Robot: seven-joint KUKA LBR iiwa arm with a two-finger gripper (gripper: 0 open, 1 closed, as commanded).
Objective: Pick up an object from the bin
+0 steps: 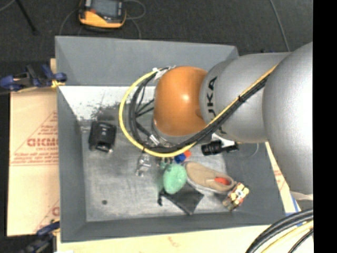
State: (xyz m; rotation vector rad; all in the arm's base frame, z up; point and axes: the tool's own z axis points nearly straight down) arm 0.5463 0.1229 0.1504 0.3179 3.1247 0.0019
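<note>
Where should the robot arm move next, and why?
Probably a small shift toward the green lumpy thing, then down. The orange wrist cover hangs over the bin's middle, and that green thing lies nearest, beside the tan shoe; the black box sits farther left.

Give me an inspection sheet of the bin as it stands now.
Surface: grey bin floor, dark specks toward its far-left corner.
Job's things: green lump, tan shoe-like piece, black flat square, small coloured block, black marker, black box, small silver piece.
Clutter: nothing seen.
Grippers: gripper hidden beneath the orange cover, over the bin's middle.
Cables: yellow and black loops beside the cover.
Surroundings: orange-black device on dark floor behind the bin.
</note>
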